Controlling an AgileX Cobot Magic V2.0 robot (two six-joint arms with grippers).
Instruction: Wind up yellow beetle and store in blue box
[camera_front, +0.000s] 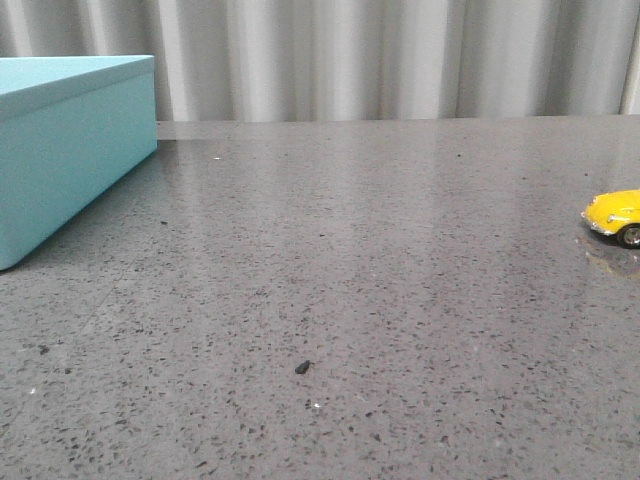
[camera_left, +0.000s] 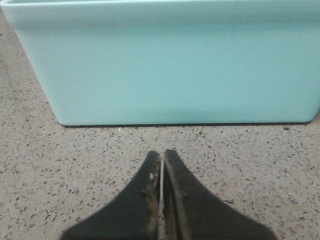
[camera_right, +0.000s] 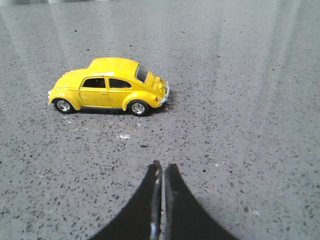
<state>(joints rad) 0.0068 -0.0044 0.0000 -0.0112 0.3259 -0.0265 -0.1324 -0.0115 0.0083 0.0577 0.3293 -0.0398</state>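
Nothing looks done yet: the yellow beetle (camera_front: 617, 215) sits untouched at the table's right edge, the blue box (camera_front: 70, 150) at its far-left corner, while the left gripper (camera_left: 161, 162) and right gripper (camera_right: 161, 172) have their fingers pressed together, holding nothing.

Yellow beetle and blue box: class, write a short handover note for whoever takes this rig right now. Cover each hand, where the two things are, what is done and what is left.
Left hand: shut, empty, low over the table, facing a side wall of the blue box, not touching it.
Right hand: shut, empty, a short way from the yellow beetle, not touching it.
Positions: in the front view the blue box is far left with its top open; the beetle stands on its wheels at the right edge of the grey speckled table.
Done: nothing visible.
Left: grasp and wind the beetle, put the beetle inside the box.
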